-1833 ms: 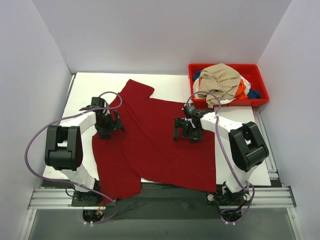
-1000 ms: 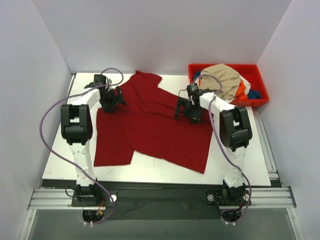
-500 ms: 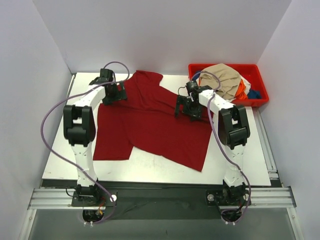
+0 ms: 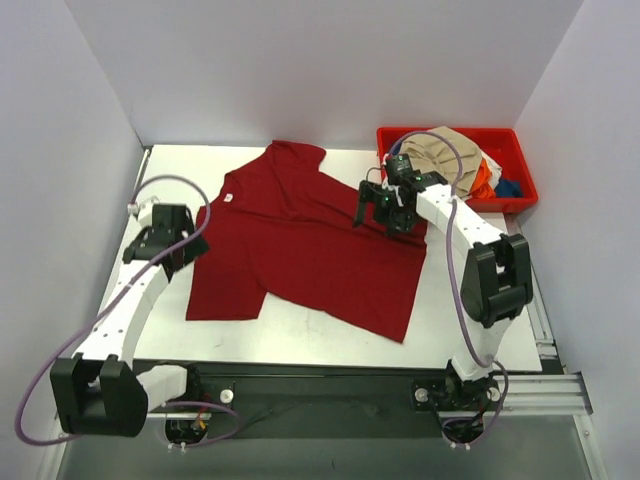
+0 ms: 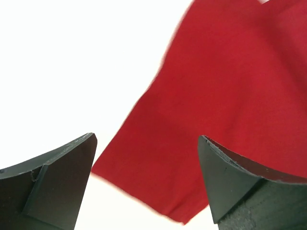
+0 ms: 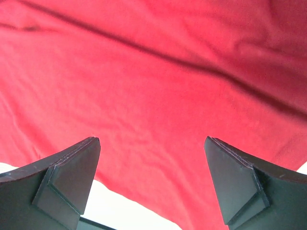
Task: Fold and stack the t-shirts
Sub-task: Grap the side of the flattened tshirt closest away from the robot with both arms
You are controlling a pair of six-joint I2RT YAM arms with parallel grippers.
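Under right jaws, beside left jaws | dark red t-shirt (image 4: 300, 250) flat | both apart

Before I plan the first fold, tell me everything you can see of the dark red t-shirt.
The dark red t-shirt is plain soft cloth, spread open and mostly flat on the white table, lightly wrinkled. Its neck, with a small white label, points left; one sleeve reaches toward the back wall, the other lies front left. The open right gripper hangs over its far right part, contact unclear. The open left gripper sits off its left edge, holding nothing.
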